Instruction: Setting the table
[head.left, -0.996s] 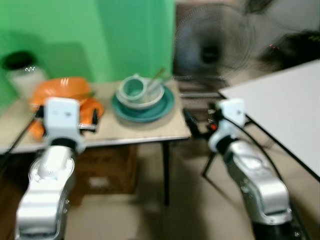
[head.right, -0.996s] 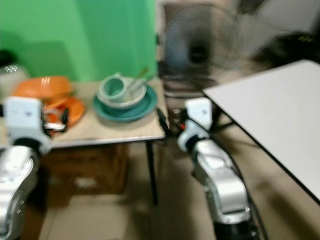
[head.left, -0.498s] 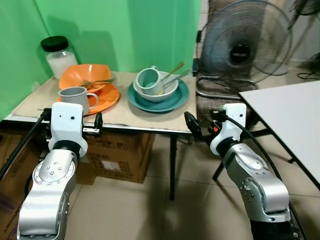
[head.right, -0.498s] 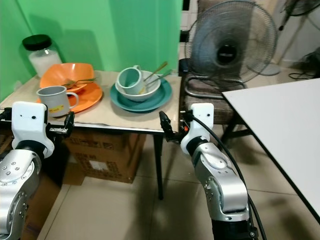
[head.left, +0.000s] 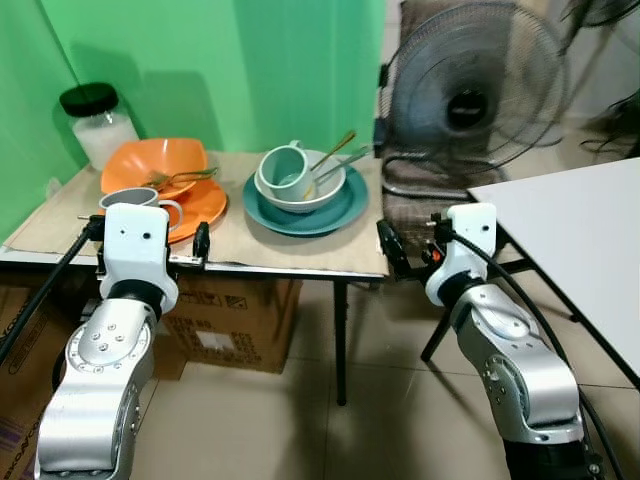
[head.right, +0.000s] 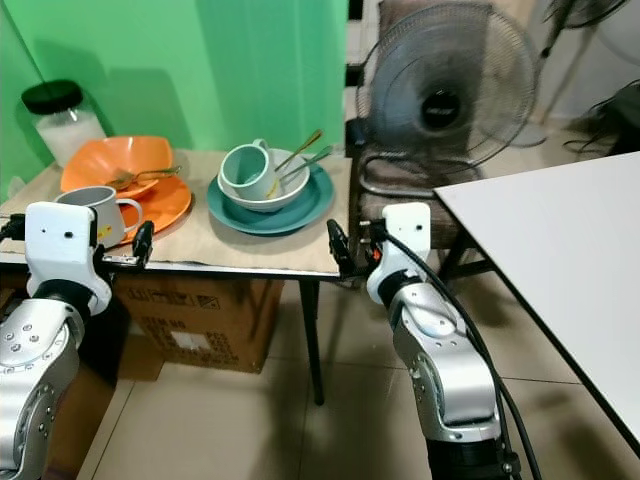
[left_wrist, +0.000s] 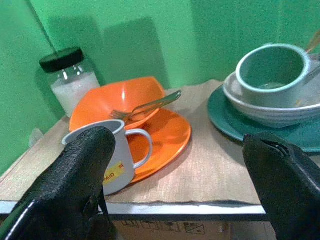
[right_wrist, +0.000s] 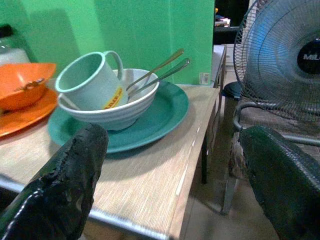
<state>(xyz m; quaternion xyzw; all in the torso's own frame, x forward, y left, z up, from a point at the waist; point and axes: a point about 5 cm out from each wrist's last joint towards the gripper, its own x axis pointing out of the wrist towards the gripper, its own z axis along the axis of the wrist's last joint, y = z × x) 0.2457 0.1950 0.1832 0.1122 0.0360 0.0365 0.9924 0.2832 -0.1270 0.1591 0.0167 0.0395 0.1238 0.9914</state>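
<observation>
While both arms wait short of the tabletop's (head.left: 250, 245) front edge, I see the left gripper (left_wrist: 175, 165) and right gripper (right_wrist: 170, 170) spread wide, grasping nothing. Orange plate (head.left: 200, 200), orange bowl (head.left: 150, 165) and grey mug (left_wrist: 112, 160) crowd the left end; teal plate (head.left: 330, 212), bowl (right_wrist: 125, 107) and cup (head.left: 283, 172) sit at the right end. A fan (head.left: 470, 95) stands beyond the right edge, beside a white table (head.left: 580, 230).

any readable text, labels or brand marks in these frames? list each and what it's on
"PAID": yellow sticker on the grey mug, red print.
"ML": white letters on the fan hub, cut off at the picture's edge.
Yellow sticker on the teal mug lying in the white bowl: red print, too blurred to read.
Cardboard boxes under the wooden table: printed marks, too small to read.
</observation>
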